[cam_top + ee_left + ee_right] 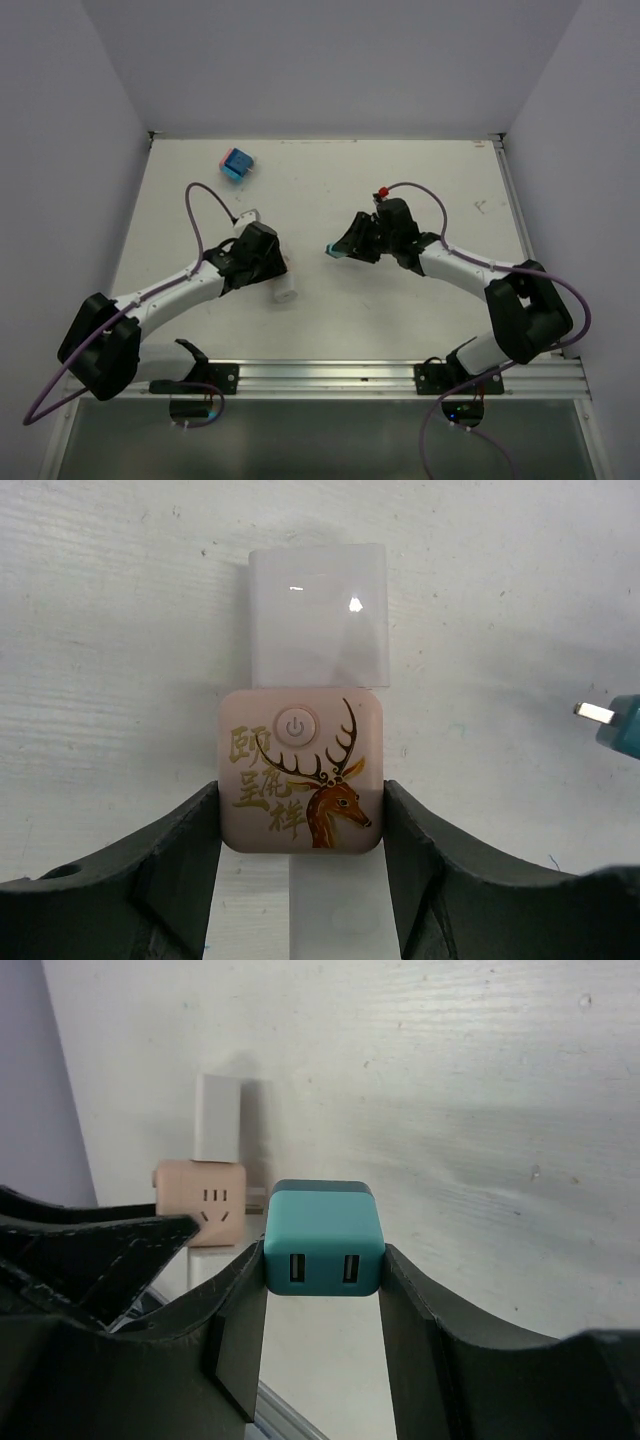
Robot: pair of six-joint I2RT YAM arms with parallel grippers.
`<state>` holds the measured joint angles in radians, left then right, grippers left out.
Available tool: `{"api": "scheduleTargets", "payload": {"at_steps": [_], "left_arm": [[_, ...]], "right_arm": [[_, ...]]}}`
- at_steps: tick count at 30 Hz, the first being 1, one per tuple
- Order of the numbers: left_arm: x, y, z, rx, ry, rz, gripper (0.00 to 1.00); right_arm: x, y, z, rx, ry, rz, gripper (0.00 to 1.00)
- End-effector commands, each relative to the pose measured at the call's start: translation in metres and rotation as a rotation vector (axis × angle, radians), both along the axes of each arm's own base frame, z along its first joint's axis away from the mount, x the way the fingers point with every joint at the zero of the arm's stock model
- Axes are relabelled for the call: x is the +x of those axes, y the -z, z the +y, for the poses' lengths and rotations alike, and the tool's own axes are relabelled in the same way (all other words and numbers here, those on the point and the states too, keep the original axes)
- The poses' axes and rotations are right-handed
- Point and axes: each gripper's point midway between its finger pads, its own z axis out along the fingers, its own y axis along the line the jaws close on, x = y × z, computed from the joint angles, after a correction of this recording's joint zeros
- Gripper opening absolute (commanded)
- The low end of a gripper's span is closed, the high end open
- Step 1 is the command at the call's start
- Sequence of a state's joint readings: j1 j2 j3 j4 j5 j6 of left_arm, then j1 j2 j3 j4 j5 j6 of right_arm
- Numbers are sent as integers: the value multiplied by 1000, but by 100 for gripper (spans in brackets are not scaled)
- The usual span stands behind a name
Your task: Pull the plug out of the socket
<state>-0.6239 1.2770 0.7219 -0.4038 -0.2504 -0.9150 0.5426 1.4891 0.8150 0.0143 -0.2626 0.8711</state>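
Observation:
My left gripper (pixel 300 825) is shut on a pink cube socket (pixel 300 735) with a gold deer picture and a power button. It holds the socket above the table left of centre (pixel 262 262). A white plug (pixel 318 615) sticks out of the socket's far side and another white piece (pixel 335 905) shows below it. My right gripper (pixel 325 1265) is shut on a teal USB plug (pixel 325 1235), held apart from the socket. The plug's metal prong (pixel 592 713) shows free in the air. In the top view the teal plug (pixel 333 251) sits a short gap right of the left gripper.
A blue and pink cube (pixel 237 163) lies at the back left of the table. Purple cables loop over both arms. A metal rail (pixel 330 375) runs along the near edge. The pink socket (pixel 201 1202) and its white plug (pixel 216 1118) show beyond the right gripper.

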Motion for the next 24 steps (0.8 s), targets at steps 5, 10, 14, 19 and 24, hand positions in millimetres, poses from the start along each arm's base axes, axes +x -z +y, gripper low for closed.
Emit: {"api": "scheduleTargets", "payload": {"at_steps": [5,10,14,19,24], "left_arm": [[-4,14,17,70,-40,-5,0],[1,-5,11,19,-27,-66,0],[6,-27,4,-47,4,-146,0],[9,-46,-2,-105,53,-257,0],[4,-49,-12,-150,133,-300,0]], "right_arm": [[6,2,-2,-4,-2,-52,0],[20,-1,-26,-5,51,-54,0],[43,0,-53,28,133,-45,0],[68,5,-54,20,105,-90,0],[97,12,-44,24,67,-89,0]]}}
